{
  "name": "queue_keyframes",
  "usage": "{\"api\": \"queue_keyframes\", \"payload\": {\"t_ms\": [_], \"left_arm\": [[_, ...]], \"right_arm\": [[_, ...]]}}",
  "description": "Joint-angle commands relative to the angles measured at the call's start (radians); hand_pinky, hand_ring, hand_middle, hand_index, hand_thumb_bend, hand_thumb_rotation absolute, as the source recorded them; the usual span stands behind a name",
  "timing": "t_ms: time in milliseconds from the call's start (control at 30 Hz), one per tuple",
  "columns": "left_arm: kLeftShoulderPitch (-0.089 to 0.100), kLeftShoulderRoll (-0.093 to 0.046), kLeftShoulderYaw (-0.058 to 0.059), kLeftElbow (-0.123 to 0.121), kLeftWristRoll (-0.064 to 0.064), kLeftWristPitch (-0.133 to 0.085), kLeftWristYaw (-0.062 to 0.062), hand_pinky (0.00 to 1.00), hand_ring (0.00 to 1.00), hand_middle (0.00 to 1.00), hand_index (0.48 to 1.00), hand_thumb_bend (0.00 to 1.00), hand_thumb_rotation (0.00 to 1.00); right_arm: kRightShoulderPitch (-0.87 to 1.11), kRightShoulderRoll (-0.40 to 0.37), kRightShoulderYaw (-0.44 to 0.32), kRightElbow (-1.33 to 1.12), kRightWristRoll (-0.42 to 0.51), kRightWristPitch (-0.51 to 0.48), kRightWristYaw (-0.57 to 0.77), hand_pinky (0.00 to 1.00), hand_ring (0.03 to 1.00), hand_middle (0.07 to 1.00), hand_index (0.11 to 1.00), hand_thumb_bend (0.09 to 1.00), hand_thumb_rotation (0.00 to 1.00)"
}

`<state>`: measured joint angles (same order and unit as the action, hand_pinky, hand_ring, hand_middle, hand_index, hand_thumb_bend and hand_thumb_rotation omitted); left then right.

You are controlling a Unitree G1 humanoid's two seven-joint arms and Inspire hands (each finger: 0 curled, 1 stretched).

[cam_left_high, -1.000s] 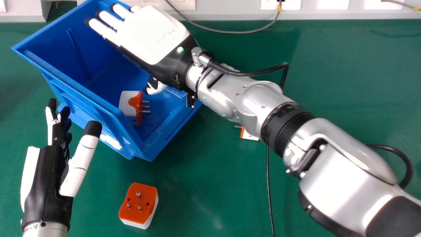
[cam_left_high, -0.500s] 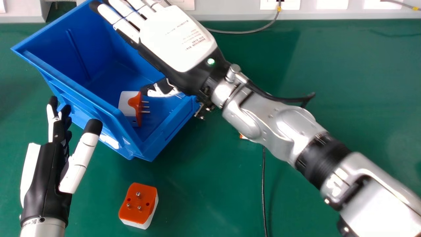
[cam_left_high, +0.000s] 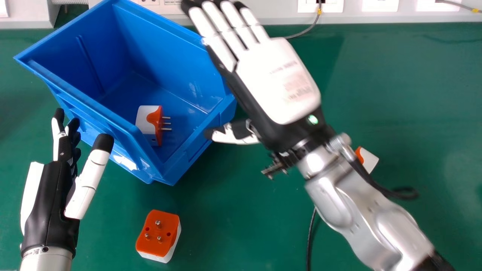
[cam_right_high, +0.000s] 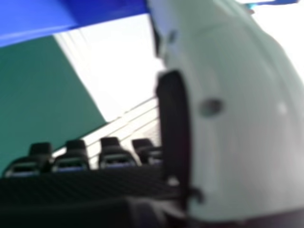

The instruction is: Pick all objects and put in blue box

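Note:
In the head view my right hand (cam_left_high: 278, 81) hangs at the blue box's right side, its fingers straight and its thumb beside the box's near right corner. The right hand view has this hand's thumb (cam_right_high: 242, 114) large and its fingertips along the bottom. My left hand (cam_left_high: 52, 188) is left of the box's near side, fingers straight. Inside the blue box (cam_left_high: 94, 109) lies an orange and white plug adapter (cam_left_high: 150, 124). Another adapter (cam_left_high: 158, 233) rests pins up on the table nearer the robot. A third adapter (cam_left_high: 367, 158) is partly hidden behind the right wrist.
A black cable (cam_left_high: 310, 237) runs along the green table (cam_left_high: 241, 226) below the right forearm. Behind the table's back edge stands a pale wall panel (cam_left_high: 278, 11) with sockets and a grey cable. Blue box wall (cam_right_high: 109, 9) also appears in the right hand view.
My right hand has moved right and toward the robot, away from over the box. A fourth adapter, at first left of the forearm and then nearly covered, is now hidden under the wrist. The left hand has barely shifted.

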<state>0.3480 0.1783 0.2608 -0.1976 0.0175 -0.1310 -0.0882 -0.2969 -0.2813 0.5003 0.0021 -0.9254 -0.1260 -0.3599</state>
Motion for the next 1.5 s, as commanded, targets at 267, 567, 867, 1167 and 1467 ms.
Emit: {"api": "queue_keyframes", "payload": {"t_ms": [267, 567, 867, 1167, 1467], "left_arm": [[-0.004, 0.014, 0.012, -0.015, -0.022, 0.006, -0.001, 1.00, 1.00, 1.00, 1.000, 0.80, 0.87], [-0.006, 0.022, 0.016, -0.011, -0.025, 0.000, -0.005, 1.00, 1.00, 1.00, 1.000, 0.81, 0.87], [-0.003, 0.022, 0.023, -0.017, -0.039, 0.011, -0.010, 1.00, 1.00, 1.00, 1.000, 0.80, 0.87], [0.012, 0.020, 0.028, -0.034, -0.041, 0.019, -0.012, 1.00, 1.00, 1.00, 1.000, 0.78, 0.86], [0.019, 0.020, 0.031, -0.039, -0.036, 0.024, -0.005, 1.00, 1.00, 1.00, 1.000, 0.79, 0.86]], "right_arm": [[0.194, -0.070, -0.138, -0.177, -0.017, 0.053, 0.045, 1.00, 1.000, 1.000, 1.000, 0.665, 0.08], [0.358, -0.081, -0.254, -0.278, -0.030, 0.133, 0.068, 0.99, 1.000, 1.000, 1.000, 0.678, 0.08], [0.467, -0.030, -0.300, -0.331, -0.023, 0.237, 0.106, 0.98, 1.000, 1.000, 0.990, 0.697, 0.07], [0.487, 0.001, -0.303, -0.274, -0.005, 0.298, 0.140, 0.99, 1.000, 1.000, 0.985, 0.712, 0.07], [0.490, 0.022, -0.277, -0.249, -0.019, 0.365, 0.205, 0.99, 1.000, 1.000, 0.990, 0.704, 0.09]]}}
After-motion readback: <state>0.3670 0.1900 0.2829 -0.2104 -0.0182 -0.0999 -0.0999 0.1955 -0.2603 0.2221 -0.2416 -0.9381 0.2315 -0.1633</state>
